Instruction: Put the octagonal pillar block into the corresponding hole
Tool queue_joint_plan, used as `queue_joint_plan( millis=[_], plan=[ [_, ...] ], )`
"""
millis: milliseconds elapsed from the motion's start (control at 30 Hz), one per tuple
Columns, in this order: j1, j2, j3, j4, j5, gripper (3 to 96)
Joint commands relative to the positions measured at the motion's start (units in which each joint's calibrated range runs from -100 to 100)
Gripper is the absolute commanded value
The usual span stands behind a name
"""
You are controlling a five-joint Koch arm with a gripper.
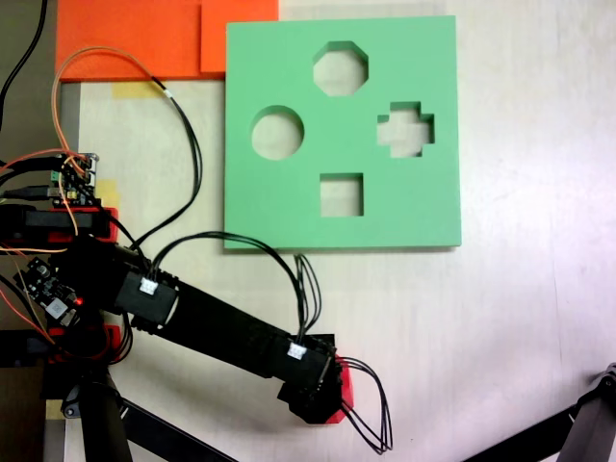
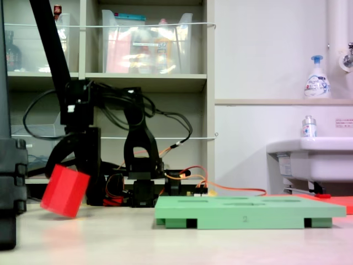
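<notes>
Green foam board (image 1: 289, 207) lies flat on the pale tabletop (image 1: 520, 337) in the first exterior view; its eight-sided cutout (image 1: 340, 68) sits uppermost, with round, cross and square openings below it. The black arm (image 1: 217, 329) reaches toward the lower edge, well apart from the board. Red shows under its tip; fingers hidden.

Second exterior view: the red block (image 2: 64, 190) hangs tilted just above the tabletop, left of the board. Whether the fingers clamp it, I cannot tell.
</notes>
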Motion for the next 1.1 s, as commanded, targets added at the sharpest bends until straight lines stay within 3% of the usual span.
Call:
queue_joint_plan(
  millis=[33, 200, 367, 700, 1100],
  plan=[
    [1.42, -11.28, 1.42, -1.27, 0.68, 31.3],
    [5.27, -24.69, -1.07, -1.27, 4.54, 31.3],
    [13.04, -34.47, -6.66, -1.27, 13.04, 31.3],
    [32.04, -28.74, -4.46, -1.27, 36.29, 31.3],
    [37.66, -12.96, 6.11, -1.27, 41.42, 31.3]
  ],
)
